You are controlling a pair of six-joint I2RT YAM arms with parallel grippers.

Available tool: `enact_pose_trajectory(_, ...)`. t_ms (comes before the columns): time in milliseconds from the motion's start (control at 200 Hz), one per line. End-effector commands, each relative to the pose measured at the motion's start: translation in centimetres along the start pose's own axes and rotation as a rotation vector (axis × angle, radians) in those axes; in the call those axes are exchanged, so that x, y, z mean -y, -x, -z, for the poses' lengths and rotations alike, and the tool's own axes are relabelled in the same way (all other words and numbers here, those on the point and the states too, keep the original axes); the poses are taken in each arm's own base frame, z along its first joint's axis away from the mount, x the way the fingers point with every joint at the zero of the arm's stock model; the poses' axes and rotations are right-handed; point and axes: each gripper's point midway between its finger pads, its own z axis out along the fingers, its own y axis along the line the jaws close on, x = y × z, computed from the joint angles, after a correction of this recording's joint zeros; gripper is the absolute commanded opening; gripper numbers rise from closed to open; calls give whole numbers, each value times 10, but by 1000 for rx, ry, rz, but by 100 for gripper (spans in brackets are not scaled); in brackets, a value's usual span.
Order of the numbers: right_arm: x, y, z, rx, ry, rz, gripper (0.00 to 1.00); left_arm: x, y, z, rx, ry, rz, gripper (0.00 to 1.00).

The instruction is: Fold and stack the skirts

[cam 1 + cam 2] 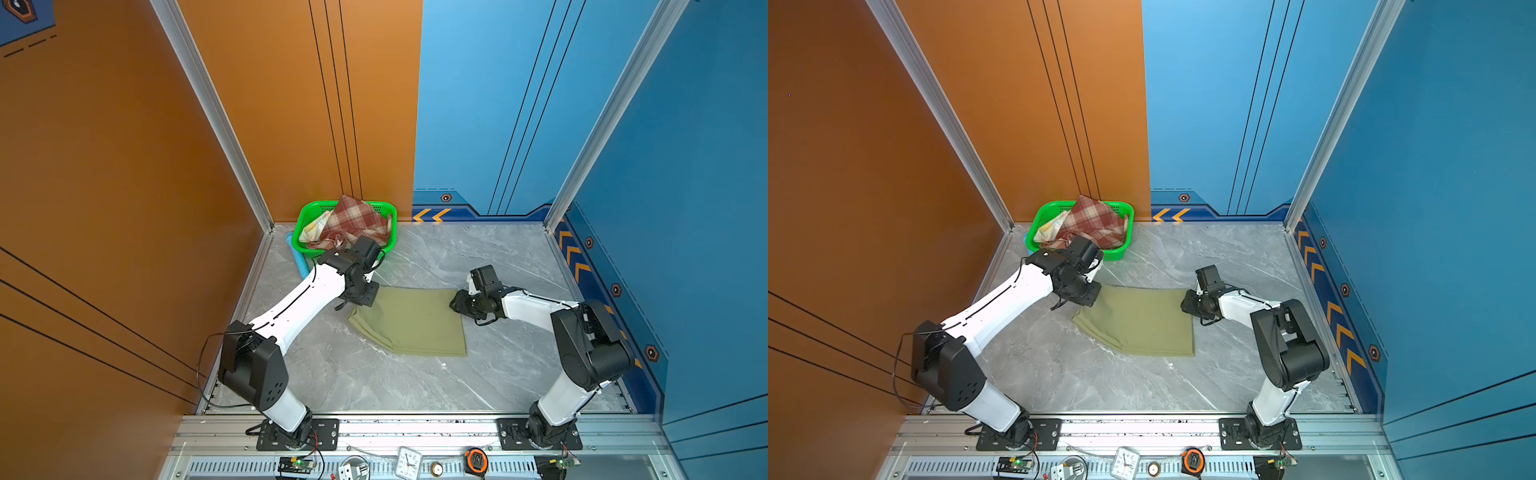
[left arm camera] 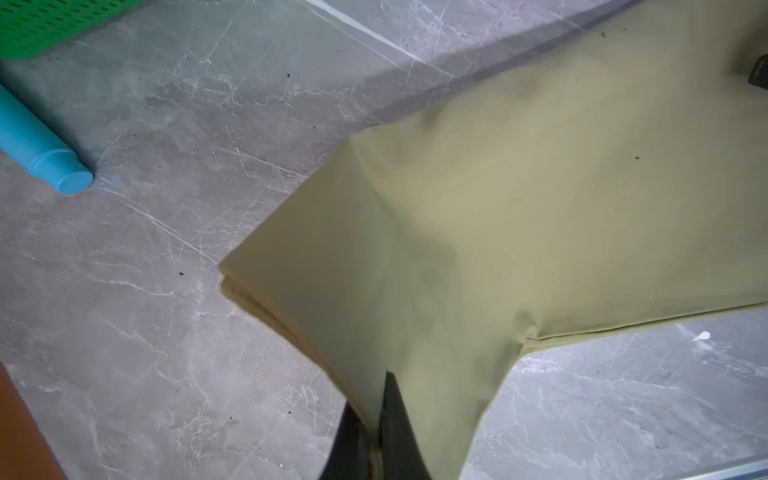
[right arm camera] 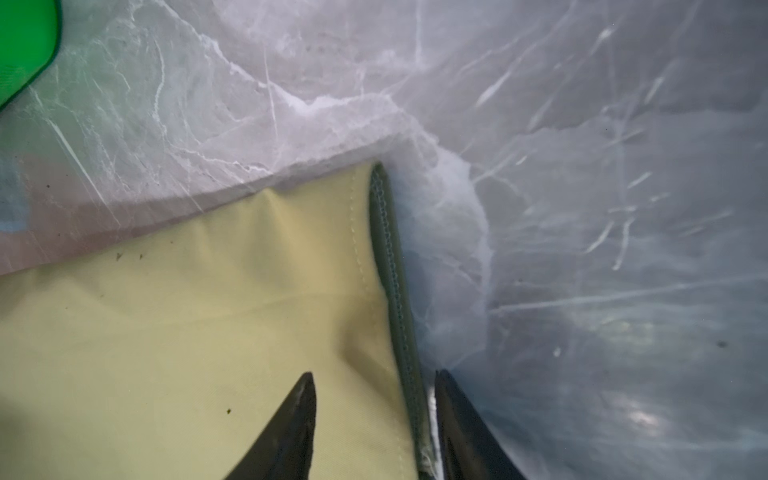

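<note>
- Left wrist view cuts off most of the left tool (image 2: 374, 399) at the frame edge. Its dark fingers (image 2: 395, 415) are still plainly pinched tight on a lifted fold of the olive-green skirt (image 2: 540, 208).
- In both top views that tool sits hidden beneath its own wrist, at the skirt's far left corner.
- Right wrist view shows the right tool (image 3: 374, 374) with its jaws standing apart, straddling the skirt's stitched hem. One fingertip is over the cloth and the other over the bare desk (image 3: 582, 208). Nothing is clamped, and I cannot tell whether the tips touch the fabric.
- The olive-green skirt lies folded mid-desk, between the two arms, its left end lifted off the desk by the left tool.
- The plaid skirt (image 1: 353, 220) is heaped in the green basket (image 1: 384, 204) at the desk's far left corner.
- The pale yellowish skirt (image 1: 313, 226) is mostly buried beside the plaid skirt, and its print is too small to make out.
- A blue tube (image 2: 37, 149) lies just beside the basket, partly covered by the left arm in both top views.
- A clock (image 1: 408, 462) and an orange tape measure (image 1: 476, 460) sit on the front rail. The clock's numerals are too small to read, and I can read no brand or label anywhere.
</note>
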Motion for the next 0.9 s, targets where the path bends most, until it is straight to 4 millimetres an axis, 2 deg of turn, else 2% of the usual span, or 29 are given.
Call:
enact_pose_trajectory(0, -1, -9, -8, -1, 30, -24, 39, 3, 4, 8, -16, 88, -76, 0)
enact_pose_trajectory(165, 2, -18, -13, 1, 49, -54, 29, 38, 15, 8, -19, 116, -166, 0)
enact_pose_trajectory(591, 7, -25, -20, 49, 83, -137, 21, 180, 34, -10, -42, -42, -351, 0)
enact_pose_trajectory(766, 12, -28, -17, 64, 78, -151, 22, 228, 44, -17, -36, -149, -350, 0)
enact_pose_trajectory(896, 21, -29, -11, 76, 73, -164, 34, 257, 58, -12, -7, -241, -328, 0)
